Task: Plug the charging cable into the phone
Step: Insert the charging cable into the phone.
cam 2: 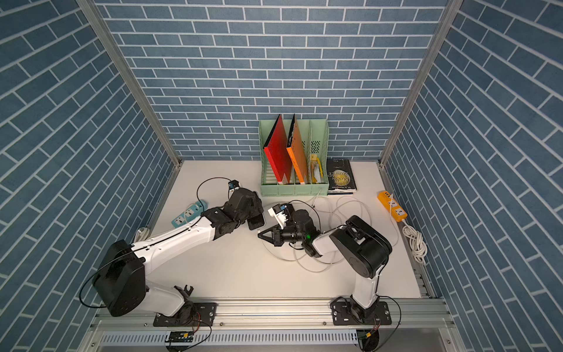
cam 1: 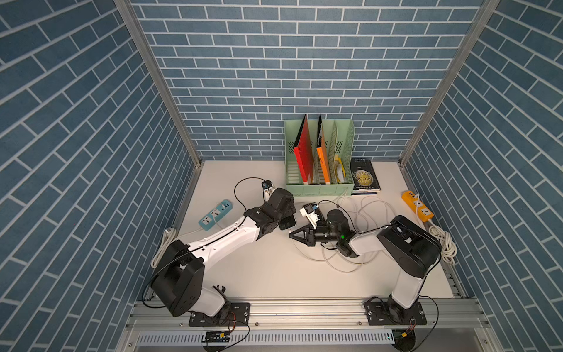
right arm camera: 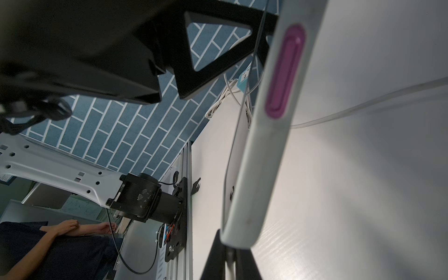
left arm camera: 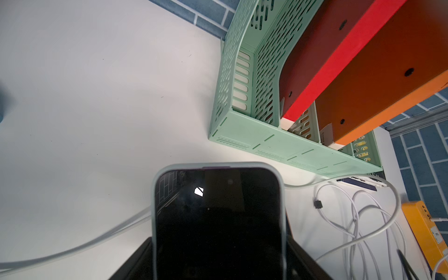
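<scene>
We see the phone (left arm camera: 218, 218) held in the left hand (left arm camera: 218, 257), whose fingers stand wide apart and press on its two long sides. The screen is dark, and the case is pale (with a purple side button, seen by the right wrist camera). In both top views the phone is near the middle of the tabletop (cam 1: 274, 274), in front of the green file rack (cam 1: 320, 189). The right hand (cam 1: 292, 234) is closed almost fully on the plug end of the white charging cable (cam 1: 341, 270). Its tip is just at the bottom edge of the phone. We cannot tell whether the plug is inside the port. The rest of the cable lies in loose loops on the tabletop beside the right arm.
</scene>
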{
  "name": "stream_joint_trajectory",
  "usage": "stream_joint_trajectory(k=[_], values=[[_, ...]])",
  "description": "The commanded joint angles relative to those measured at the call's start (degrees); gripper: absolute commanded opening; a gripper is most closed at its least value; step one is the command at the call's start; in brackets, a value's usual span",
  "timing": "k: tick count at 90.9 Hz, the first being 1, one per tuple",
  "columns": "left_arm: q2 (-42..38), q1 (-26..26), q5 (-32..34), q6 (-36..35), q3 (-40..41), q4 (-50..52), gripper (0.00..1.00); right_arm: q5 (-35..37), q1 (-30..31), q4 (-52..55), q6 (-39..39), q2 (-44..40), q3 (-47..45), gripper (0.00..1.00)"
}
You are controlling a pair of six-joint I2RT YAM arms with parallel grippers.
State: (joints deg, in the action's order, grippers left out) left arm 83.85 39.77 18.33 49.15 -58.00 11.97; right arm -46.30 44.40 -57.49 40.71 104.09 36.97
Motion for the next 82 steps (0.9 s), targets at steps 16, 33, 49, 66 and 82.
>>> stream_joint_trajectory(k=[16,33,49,66,82], values=[[-0.8,0.3,0.7,-0.6,0.6,-2.0,0.0,0.0,0.5,-0.5,0.8,2.0,2.4,0.0],[-1.1,0.7,0.7,-0.8,1.5,-2.5,0.0,0.1,0.5,0.4,0.9,2.4,3.0,0.0],[-2.2,0.9,0.7,-1.3,2.9,-3.4,0.0,0.1,0.5,0.7,1.1,2.5,3.3,0.0],[-3.5,1.6,1.3,-2.3,5.6,-5.6,0.0,0.1,0.2,0.4,2.0,2.3,3.4,0.0],[-3.6,2.4,2.2,-2.1,7.6,-6.6,0.0,0.4,-0.2,0.4,2.5,2.2,3.4,0.0]])
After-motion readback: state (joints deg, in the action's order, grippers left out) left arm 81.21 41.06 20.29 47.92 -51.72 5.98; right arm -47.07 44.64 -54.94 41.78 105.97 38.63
